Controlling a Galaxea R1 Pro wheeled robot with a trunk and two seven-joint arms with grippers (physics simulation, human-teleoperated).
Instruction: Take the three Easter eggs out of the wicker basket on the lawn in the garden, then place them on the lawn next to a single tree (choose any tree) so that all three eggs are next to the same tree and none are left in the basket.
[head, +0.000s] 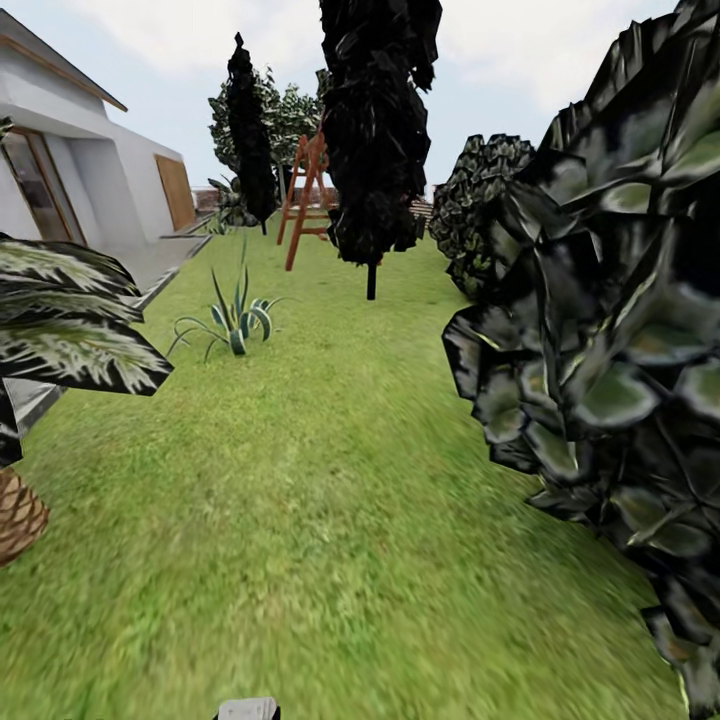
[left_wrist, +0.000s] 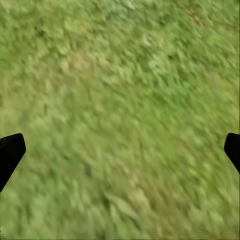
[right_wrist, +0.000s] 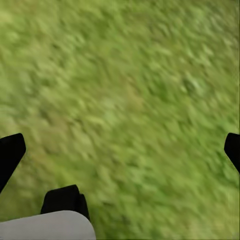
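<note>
The lawn (head: 330, 520) ran ahead as a long strip of short mottled grass; no eggs, no basket and no pale-trunked tree could be made out on it, so the robot looked to be on its way to them. At the far left stood a white house (head: 70, 160) with a paved strip along it; nearer, a short palm (head: 50, 340) with striped fronds and a scaly trunk reached into the view; beyond it a spiky agave (head: 235, 320) sat on the grass. Further back an orange ladder frame (head: 305, 195) stood between two dark-leaved, thin-trunked trees (head: 375, 130); to the right a big dark-leaved bush (head: 610, 330) crowded the strip and would hem in any path on that side.

The left gripper (left_wrist: 120, 150) hung over bare grass, its dark fingertips (left_wrist: 10, 152) set wide apart with nothing between them; the right gripper (right_wrist: 120, 150) was likewise spread and empty above the grass.

Judging by the task, the eggs would be smooth, rounded and light, prone to slip; a grasp across the widest middle would suit them best.
</note>
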